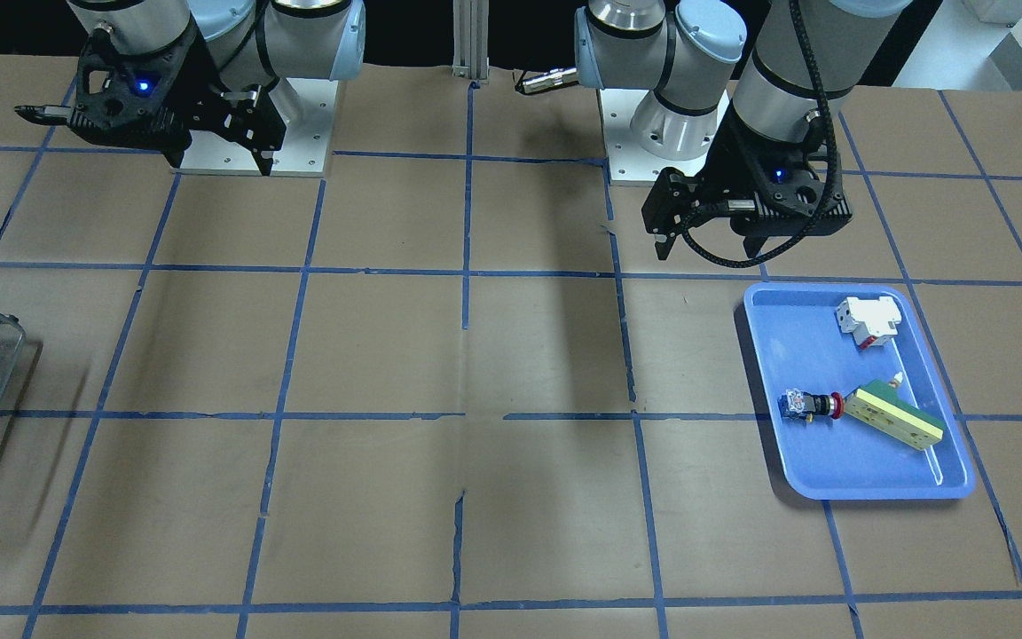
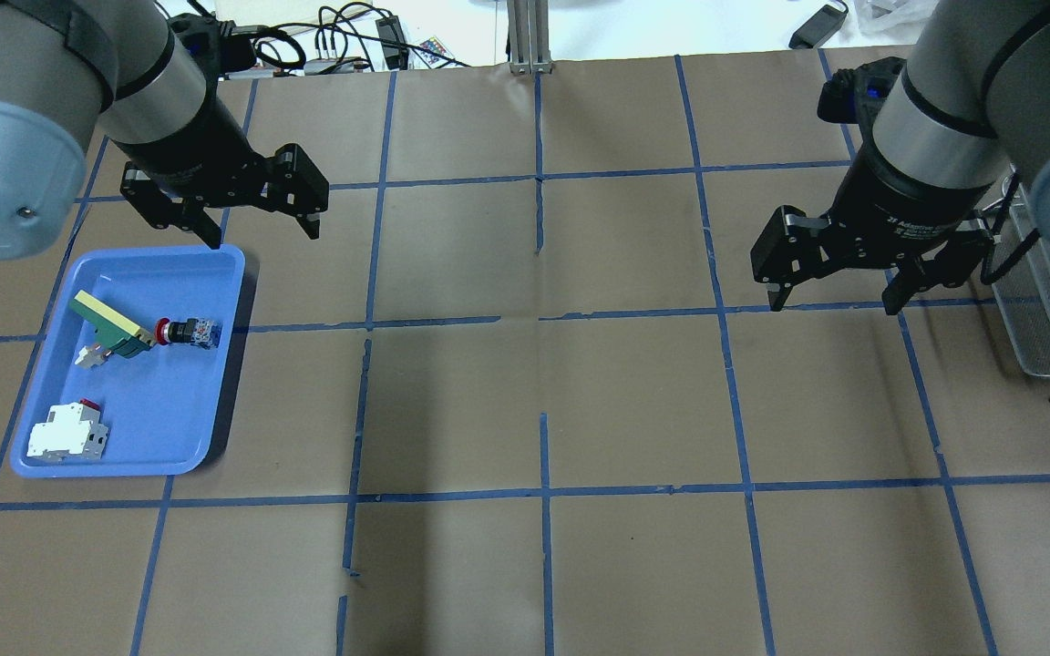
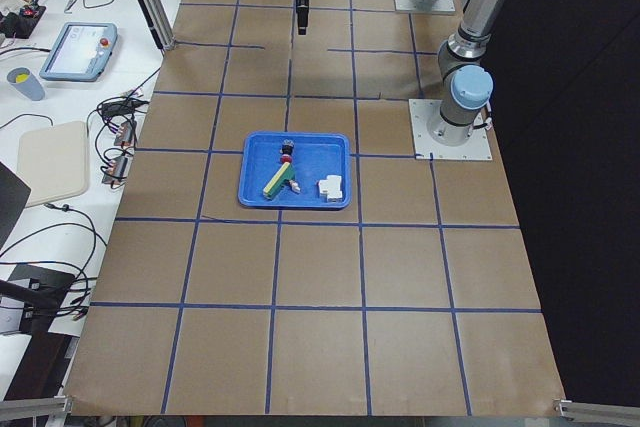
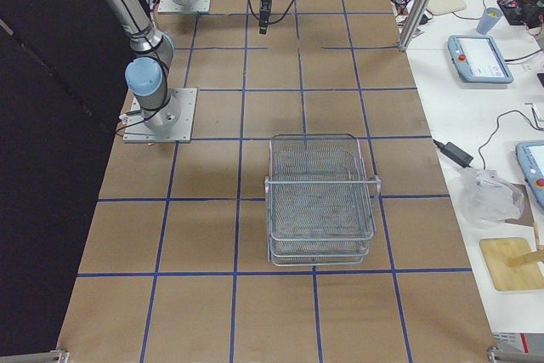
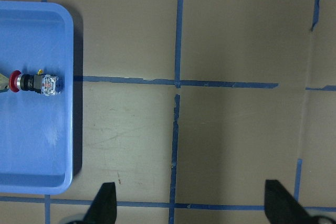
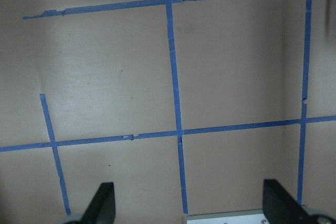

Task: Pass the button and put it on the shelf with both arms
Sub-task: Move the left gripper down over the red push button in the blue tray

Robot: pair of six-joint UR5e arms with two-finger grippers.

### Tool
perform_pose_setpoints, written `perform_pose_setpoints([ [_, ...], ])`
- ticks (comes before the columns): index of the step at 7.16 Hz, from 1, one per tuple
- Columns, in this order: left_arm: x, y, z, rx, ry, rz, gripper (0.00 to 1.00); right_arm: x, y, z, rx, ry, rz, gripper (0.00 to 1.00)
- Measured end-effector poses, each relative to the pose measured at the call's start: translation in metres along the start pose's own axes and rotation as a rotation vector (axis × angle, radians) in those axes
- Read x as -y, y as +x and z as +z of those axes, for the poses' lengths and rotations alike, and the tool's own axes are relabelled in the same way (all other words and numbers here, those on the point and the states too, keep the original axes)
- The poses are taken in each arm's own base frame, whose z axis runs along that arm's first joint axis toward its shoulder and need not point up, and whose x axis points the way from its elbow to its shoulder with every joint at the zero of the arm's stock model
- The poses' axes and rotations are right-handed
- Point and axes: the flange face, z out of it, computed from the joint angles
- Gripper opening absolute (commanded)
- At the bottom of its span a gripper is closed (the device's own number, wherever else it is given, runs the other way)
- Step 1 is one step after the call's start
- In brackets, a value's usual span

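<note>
- The button (image 2: 186, 332) lies flat in the tray (image 2: 169, 401), which sits on the bench (image 2: 543, 410) toward its left end. Nothing is gripping it.
- Its long axis runs along the bench's length. The red head points to the left end and the clear block to the middle of the bench.
- The head is hard up against the end of the bar (image 2: 106, 325), touching it or just short of it. I cannot tell which from here.
- The left arm (image 2: 169, 118) is plainly the nearer one. The left jaws hang high, spread wide apart with nothing between them.
- The wrist view puts them beside the tray, on the side toward the bench's middle. So the button (image 5: 34, 82) lies toward the left end from them, and well below.
- The two fingers (image 5: 105, 203) stand apart along the same line as the button's length. I reckon the wrist needs a quarter turn to close across the black collar, since the bar blocks an end-to-end grip.
- The right arm (image 2: 926, 155) is well apart from the button, over the right end. The right jaws are also spread and empty, with only bare bench under them.
- The shelf (image 4: 321, 197) stands at the right end, just beside that arm. That looks a sensible spot to take the pass over the middle.
- The pick-up is not yet begun.
</note>
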Motion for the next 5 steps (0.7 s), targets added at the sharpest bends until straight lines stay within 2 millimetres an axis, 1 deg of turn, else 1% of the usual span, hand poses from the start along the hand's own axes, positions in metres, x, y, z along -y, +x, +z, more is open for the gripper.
perform_pose_setpoints([
  [2,-0.002,-0.003,-0.003,0.000,0.005,0.002,1.00,0.000,0.000,0.001,0.001,-0.002,0.000,1.00],
  [3,-0.003,-0.007,-0.005,0.002,0.011,0.027,1.00,0.000,0.000,0.001,0.001,-0.003,-0.001,1.00],
  [4,0.000,-0.017,-0.002,0.003,0.009,0.088,1.00,0.000,0.000,0.001,0.000,-0.003,-0.001,1.00],
  [5,0.009,-0.034,0.008,0.001,0.000,0.186,1.00,0.000,0.000,0.001,-0.001,-0.003,-0.001,1.00],
])
